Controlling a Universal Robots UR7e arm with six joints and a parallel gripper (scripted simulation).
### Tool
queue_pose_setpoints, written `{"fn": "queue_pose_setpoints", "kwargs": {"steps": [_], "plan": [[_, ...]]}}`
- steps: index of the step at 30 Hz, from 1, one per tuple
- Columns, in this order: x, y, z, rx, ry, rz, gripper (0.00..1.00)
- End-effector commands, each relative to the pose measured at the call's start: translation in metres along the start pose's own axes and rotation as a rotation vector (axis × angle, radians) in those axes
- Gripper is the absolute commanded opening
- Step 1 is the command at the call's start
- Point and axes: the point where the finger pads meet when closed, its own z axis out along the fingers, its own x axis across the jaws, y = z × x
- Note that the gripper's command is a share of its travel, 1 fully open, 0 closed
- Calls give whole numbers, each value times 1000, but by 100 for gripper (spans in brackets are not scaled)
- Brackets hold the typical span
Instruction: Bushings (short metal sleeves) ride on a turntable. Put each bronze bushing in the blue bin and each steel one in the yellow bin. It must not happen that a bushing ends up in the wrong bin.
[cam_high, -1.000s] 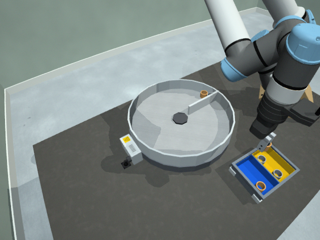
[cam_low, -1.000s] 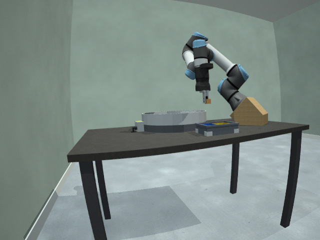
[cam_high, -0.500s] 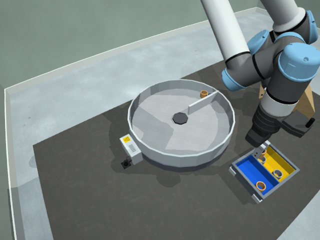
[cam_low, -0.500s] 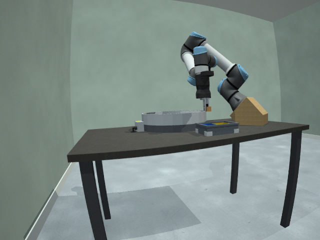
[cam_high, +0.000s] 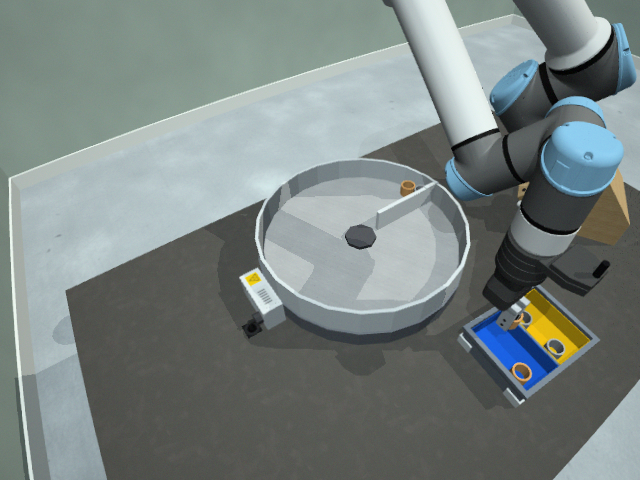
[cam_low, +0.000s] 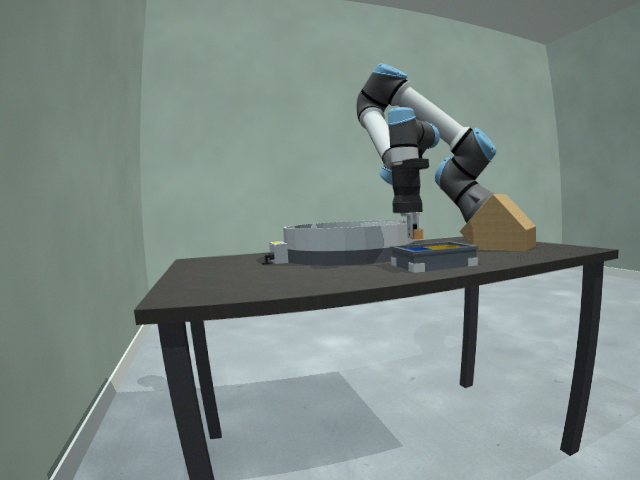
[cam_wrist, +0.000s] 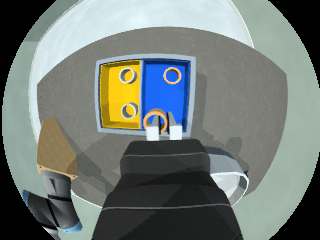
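My gripper is shut on a bronze bushing and holds it a little above the far end of the blue bin. In the wrist view the held bushing hangs over the near edge of the blue bin. Another bronze bushing lies in the blue bin. Two steel bushings lie in the yellow bin. One more bronze bushing stands on the turntable beside its white divider bar.
A wooden house-shaped block stands behind the bins, at the arm's base. A small white control box sits at the turntable's front left. The turntable has a raised rim.
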Motion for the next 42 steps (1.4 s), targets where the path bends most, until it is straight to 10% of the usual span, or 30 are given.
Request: {"fn": "queue_pose_setpoints", "kwargs": {"steps": [1,42], "plan": [[1,-1,12,3,3,0,0],[1,-1,30,3,3,0,0]]}}
